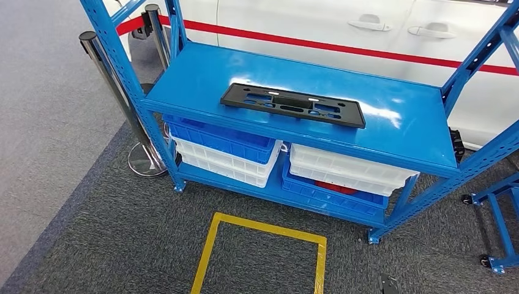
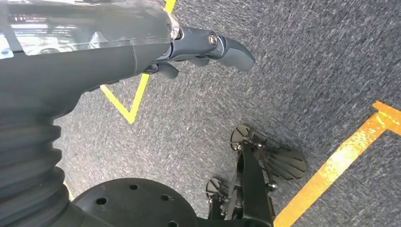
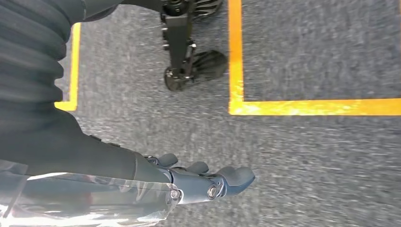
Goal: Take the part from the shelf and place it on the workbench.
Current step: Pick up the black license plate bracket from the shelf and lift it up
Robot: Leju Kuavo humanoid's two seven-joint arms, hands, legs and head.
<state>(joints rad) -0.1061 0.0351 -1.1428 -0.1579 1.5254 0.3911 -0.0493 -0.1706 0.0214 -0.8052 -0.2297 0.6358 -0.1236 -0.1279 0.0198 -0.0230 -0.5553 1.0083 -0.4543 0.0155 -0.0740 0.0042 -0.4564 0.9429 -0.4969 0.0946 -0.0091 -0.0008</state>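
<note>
Under the black part (image 1: 292,105), stacked bins (image 1: 227,150) hold little visible; both hands hang empty, fingers loosely apart.

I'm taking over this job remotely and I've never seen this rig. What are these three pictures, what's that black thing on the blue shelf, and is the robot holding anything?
You are driving a two-legged humanoid with two arms, each ending in a many-fingered hand. The big picture is from its head, looking forward and down at a blue shelf. The flat black part lying on the shelf's top deck is what you must carry to the workbench. Below it sit blue and white bins; a yellow square is taped on the carpet in front.

The other two pictures come from cameras at the wrists. Both arms hang down, so they look at the floor. The left hand and the right hand hold nothing.
</note>
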